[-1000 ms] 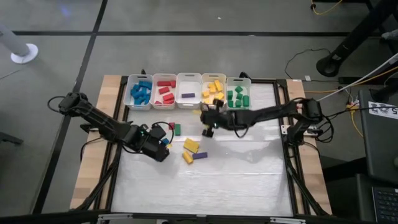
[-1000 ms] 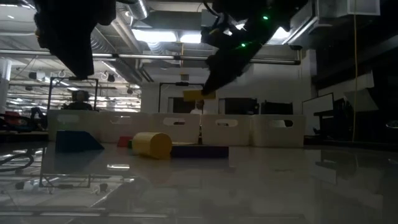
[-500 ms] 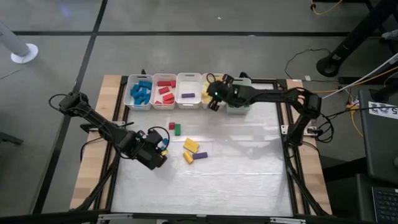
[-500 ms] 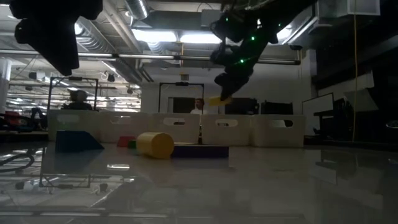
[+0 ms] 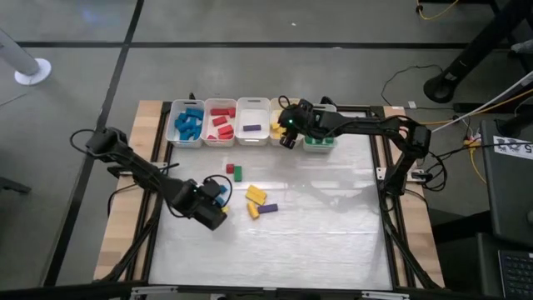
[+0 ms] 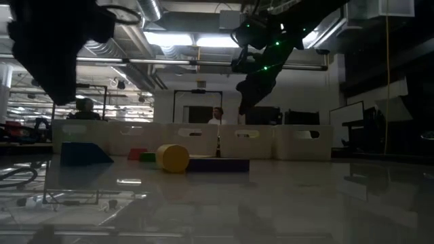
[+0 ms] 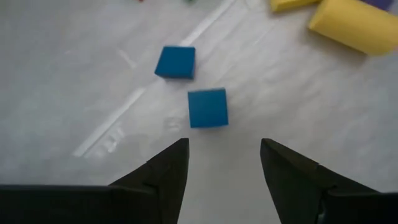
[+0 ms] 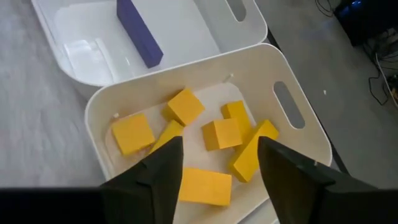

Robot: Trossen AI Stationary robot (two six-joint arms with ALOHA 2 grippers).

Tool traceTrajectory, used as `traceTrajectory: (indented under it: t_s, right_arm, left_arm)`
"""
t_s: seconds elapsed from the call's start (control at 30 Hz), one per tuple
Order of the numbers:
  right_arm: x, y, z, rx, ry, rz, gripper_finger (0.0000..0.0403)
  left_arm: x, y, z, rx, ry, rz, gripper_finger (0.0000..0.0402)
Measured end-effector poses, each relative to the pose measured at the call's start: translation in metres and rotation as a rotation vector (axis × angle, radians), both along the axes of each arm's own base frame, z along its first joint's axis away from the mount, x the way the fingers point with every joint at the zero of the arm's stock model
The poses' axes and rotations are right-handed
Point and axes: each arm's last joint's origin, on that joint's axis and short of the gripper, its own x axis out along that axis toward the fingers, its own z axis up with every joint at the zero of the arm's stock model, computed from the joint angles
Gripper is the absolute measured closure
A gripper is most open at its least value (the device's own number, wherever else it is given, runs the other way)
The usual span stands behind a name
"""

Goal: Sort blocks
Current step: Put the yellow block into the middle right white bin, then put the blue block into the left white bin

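Two blue cubes [image 7: 208, 107] [image 7: 175, 62] lie on the table just ahead of my left gripper [image 7: 224, 146], which hangs open above them, with nothing between its fingers. In the high view it is at the table's near left [image 5: 214, 208]. My right gripper [image 8: 217, 146] is open and empty over the yellow bin [image 8: 311, 124], where several yellow blocks [image 8: 221, 134] lie. A purple bar [image 8: 140, 31] lies in the neighbouring bin [image 8: 186, 25]. Loose on the table are a red [image 5: 230, 169], a green [image 5: 237, 173], two yellow [image 5: 256, 195] [image 5: 251, 210] and a purple block [image 5: 267, 208].
Five white bins stand in a row along the far edge: blue [image 5: 188, 123], red [image 5: 221, 122], purple [image 5: 252, 121], yellow [image 5: 277, 119], green [image 5: 319, 135]. The table's near and right parts are bare white surface [image 5: 333, 225]. A person shows far off in the low view [image 6: 87, 107].
My right gripper has carried a yellow block from above the table's middle toward the far edge, over the yellow bin, and has opened there; the block no longer hangs from it. My left gripper has shifted a little toward the near edge.
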Motion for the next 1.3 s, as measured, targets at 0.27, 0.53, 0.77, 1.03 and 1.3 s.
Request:
traceTrajectory:
  t_s: [0.27,0.53,0.77,1.03,1.3]
  right_arm:
    - [0.000,0.000,0.000,0.009,-0.005,0.002,0.0183]
    - [0.000,0.001,-0.001,0.024,-0.004,0.011,0.0182]
    - [0.000,0.001,-0.001,0.032,-0.005,0.018,0.0182]
    - [0.000,0.001,-0.001,0.032,-0.004,0.018,0.0182]
    - [0.000,0.001,-0.001,0.039,0.001,0.021,0.0182]
  left_arm:
    - [0.014,0.012,-0.016,0.034,0.060,0.043,0.0196]
    - [0.026,0.013,-0.031,-0.005,0.087,0.063,0.0196]
    - [0.029,0.011,-0.044,0.023,0.147,0.042,0.0196]
    - [0.032,0.011,-0.056,0.050,0.201,-0.002,0.0196]
    - [0.038,0.012,-0.065,0.059,0.220,-0.057,0.0202]
